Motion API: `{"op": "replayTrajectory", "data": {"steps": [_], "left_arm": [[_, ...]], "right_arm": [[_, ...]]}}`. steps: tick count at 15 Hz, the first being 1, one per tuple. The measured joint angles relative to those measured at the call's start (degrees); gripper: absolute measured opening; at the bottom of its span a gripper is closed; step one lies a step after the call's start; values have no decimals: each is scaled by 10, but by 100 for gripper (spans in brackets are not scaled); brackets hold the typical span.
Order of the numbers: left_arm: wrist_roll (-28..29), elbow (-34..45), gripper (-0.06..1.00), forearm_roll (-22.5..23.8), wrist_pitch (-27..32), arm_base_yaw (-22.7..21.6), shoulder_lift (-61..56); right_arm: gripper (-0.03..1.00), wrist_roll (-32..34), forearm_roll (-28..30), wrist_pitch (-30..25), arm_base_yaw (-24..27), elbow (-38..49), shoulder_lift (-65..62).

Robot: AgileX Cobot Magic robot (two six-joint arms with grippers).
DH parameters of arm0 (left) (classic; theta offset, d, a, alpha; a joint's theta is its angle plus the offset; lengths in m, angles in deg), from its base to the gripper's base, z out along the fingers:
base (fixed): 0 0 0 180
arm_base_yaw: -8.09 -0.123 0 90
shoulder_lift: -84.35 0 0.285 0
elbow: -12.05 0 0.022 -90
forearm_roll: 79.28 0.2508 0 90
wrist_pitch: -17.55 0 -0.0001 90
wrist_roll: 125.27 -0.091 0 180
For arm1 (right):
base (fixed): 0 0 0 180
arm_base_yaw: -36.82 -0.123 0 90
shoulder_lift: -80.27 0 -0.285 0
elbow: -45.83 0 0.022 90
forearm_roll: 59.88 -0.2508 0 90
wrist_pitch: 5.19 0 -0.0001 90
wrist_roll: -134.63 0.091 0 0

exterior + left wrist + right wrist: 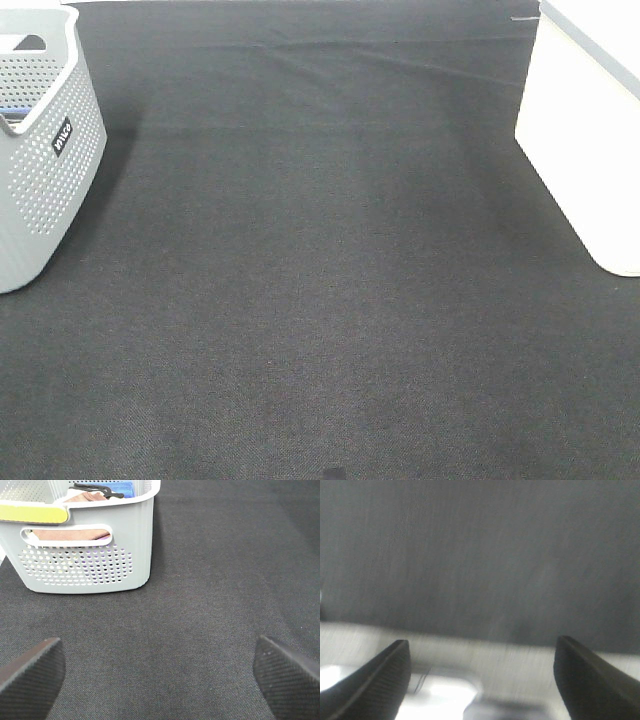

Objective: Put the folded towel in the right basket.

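A grey perforated basket (45,160) stands at the far left; the left wrist view shows it too (100,545). Folded cloths lie in it: a pinkish-brown towel (70,534) shows through the handle hole and a blue cloth (122,487) lies behind. The white right basket (585,150) stands at the far right. My left gripper (160,675) is open and empty above the dark cloth, short of the grey basket. My right gripper (480,680) is open and empty; its view is blurred, with a pale strip (470,650) under it. Neither gripper shows in the exterior high view.
A dark grey cloth (320,300) covers the table between the two baskets, with a few creases at the back. A yellow strip (32,512) lies along the grey basket's near rim, and a black object (97,490) lies on the cloths inside.
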Motion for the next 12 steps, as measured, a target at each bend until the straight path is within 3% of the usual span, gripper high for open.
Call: {"op": "replayTrajectory", "data": {"steps": [7,12], "left_arm": [[0,0,97,0,0,0,0],[0,0,97,0,0,0,0]], "right_arm": [[74,-13,6,60,0,24,-180],[74,-13,6,60,0,24,-191]]}}
